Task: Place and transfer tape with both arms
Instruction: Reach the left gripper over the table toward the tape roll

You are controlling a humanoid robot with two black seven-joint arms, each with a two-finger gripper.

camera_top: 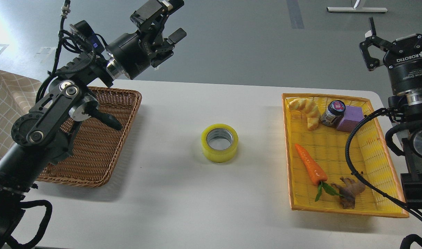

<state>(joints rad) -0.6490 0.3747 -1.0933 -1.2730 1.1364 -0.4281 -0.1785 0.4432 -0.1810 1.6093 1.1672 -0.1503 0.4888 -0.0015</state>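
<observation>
On the white surface (183,193), a wicker basket (103,152) is set at nine o'clock and a yellow tray (377,162) at three, the tape (220,142) is laid flat at centre within reach of both, while the left gripper (169,26) and right gripper (394,43) are held raised, fingers spread and empty.

Two black jointed arms (41,124), silver rings, looping black cables (363,152); white ROBOTIQ lettering on the right gripper (396,36).
</observation>
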